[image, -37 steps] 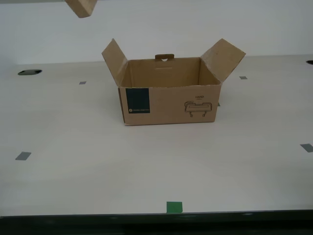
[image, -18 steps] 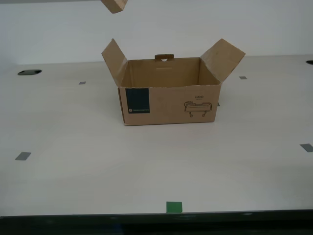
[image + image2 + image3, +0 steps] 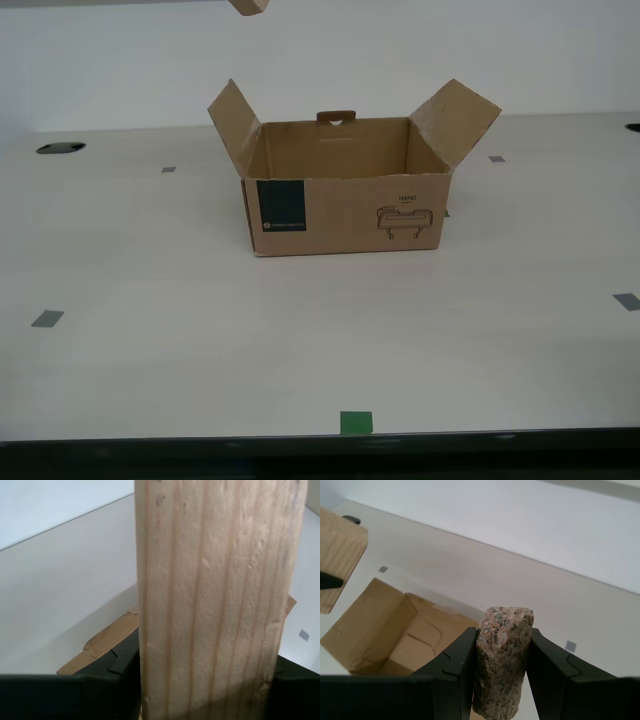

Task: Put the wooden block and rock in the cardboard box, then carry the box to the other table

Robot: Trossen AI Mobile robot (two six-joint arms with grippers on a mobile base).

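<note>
The cardboard box (image 3: 340, 215) stands open on the pale table, its side flaps up and its inside showing nothing from this angle. High above its flap on the exterior view's left, only a corner of the wooden block (image 3: 248, 6) shows at the frame's top edge. My second gripper (image 3: 207, 660) is shut on the wooden block (image 3: 220, 595), with a box flap (image 3: 107, 640) below it. My first gripper (image 3: 502, 635) is shut on the rock (image 3: 502, 670), held above the open box (image 3: 395, 635). The wooden block (image 3: 337, 555) hangs nearby. The other table is out of view.
Grey tape squares (image 3: 47, 318) and one green tape square (image 3: 356, 422) mark the smooth table (image 3: 150, 350). A dark oval hole (image 3: 61, 148) sits at the back on the exterior view's left. The table's dark front edge runs along the bottom.
The wooden block has drifted toward the exterior view's right and upward, from beside the box's flap to above it, now nearly out of frame. The box has not moved.
</note>
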